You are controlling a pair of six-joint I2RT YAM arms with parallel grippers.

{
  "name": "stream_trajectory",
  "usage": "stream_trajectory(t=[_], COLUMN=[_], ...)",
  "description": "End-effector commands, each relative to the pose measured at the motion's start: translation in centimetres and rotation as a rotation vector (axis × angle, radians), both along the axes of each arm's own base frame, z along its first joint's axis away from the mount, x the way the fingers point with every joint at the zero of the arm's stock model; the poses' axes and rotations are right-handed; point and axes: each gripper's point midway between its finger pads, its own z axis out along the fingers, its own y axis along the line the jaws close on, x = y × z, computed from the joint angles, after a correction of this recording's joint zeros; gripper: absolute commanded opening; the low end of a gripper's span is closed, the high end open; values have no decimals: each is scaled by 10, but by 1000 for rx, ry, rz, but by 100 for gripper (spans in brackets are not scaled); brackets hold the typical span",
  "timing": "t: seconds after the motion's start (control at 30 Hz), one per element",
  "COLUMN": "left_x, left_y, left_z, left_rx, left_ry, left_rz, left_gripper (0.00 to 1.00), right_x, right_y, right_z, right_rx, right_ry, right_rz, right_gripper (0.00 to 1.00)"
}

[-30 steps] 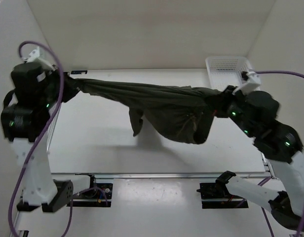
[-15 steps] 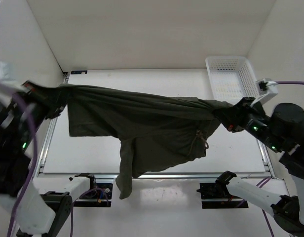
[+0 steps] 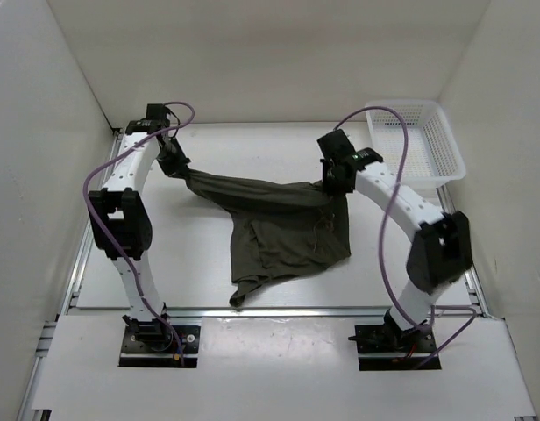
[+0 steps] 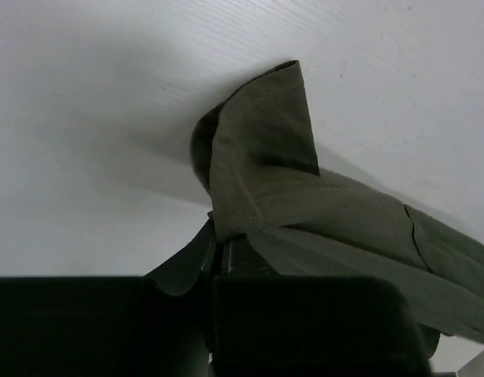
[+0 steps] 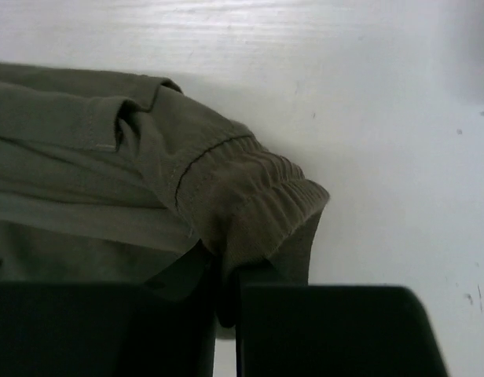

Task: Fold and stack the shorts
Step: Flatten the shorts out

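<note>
Both arms have lowered the dark olive-green soft fabric shorts (image 3: 283, 224) onto the white table (image 3: 182, 259) (rumpled, not yet flat). At its far corners the left gripper (image 3: 175, 164) and right gripper (image 3: 334, 181) are clenched on cloth; folding and stacking remain.

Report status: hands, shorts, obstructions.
Left hand and right hand shut on shorts. Shorts slung between them, unfolded. Basket far right, apart.
</note>
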Motion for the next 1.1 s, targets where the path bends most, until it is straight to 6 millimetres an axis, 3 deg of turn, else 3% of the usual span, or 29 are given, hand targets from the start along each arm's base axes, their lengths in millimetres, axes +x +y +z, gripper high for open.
stream_trajectory(t=[0.0, 0.13, 0.23, 0.37, 0.4, 0.43, 0.47, 0.5, 0.57, 0.6, 0.67, 0.7, 0.77, 0.8, 0.83, 0.9, 0.97, 1.0, 1.03, 1.07], left_x=[31, 44, 46, 38, 35, 30, 27, 19, 4, -11, -30, -49, -71, -83, -105, -126, -158, -167, -186, -196], left_y=[16, 15, 15, 17, 17, 17, 21, 21, 21, 26, 27, 32, 31, 30, 31, 27, 23, 24, 26, 27], left_z=[67, 55, 49, 76, 102, 116, 133, 167, 200, 233, 259, 284, 308, 316, 336, 347, 362, 363, 377, 376], left_rx=[49, 40, 45, 63, 63, 63, 65, 66, 28, 1, -27, -25, -49, -47, -50, -62, -67, -59, -41, -32], left_ry=[-216, -190, -169, -212, -268, -291, -332, -413, -485, -562, -626, -690, -755, -776, -836, -869, -915, -920, -967, -959], left_rz=[14, 8, -1, -12, -10, -9, 1, 4, 19, 36, 49, 58, 80, 79, 94, 91, 94, 103, 120, 133], left_gripper=[10, 10, 10, 10, 10, 10, 10, 10, 10, 10, 10, 10, 10, 10, 10, 10, 10, 10, 10, 10], right_x=[64, 104, 115, 113, 107, 103, 93, 87, 67, 57, 28, 16, -12, -24, -42, -61, -88, -97, -112, -119], right_y=[-6, -5, -2, -5, -6, -8, -9, -9, -11, -7, -8, -5, -17, -21, -31, -46, -59, -64, -71, -76], right_z=[14, -15, -11, 31, 58, 73, 104, 120, 163, 181, 207, 219, 247, 252, 270, 277, 299, 298, 309, 316], right_rx=[12, 25, 54, 126, 148, 174, 196, 207, 239, 257, 266, 277, 288, 281, 293, 289, 308, 301, 314, 317], right_ry=[-102, -54, -62, -131, -183, -205, -255, -281, -350, -378, -415, -436, -504, -508, -559, -584, -651, -648, -683, -704], right_rz=[-14, -26, -33, -22, -7, 0, 22, 48, 94, 115, 159, 177, 174, 172, 167, 136, 129, 125, 125, 118], right_gripper=[0, 0, 0, 0, 0, 0, 0, 0, 0, 0, 0, 0, 0, 0, 0, 0, 0, 0, 0, 0])
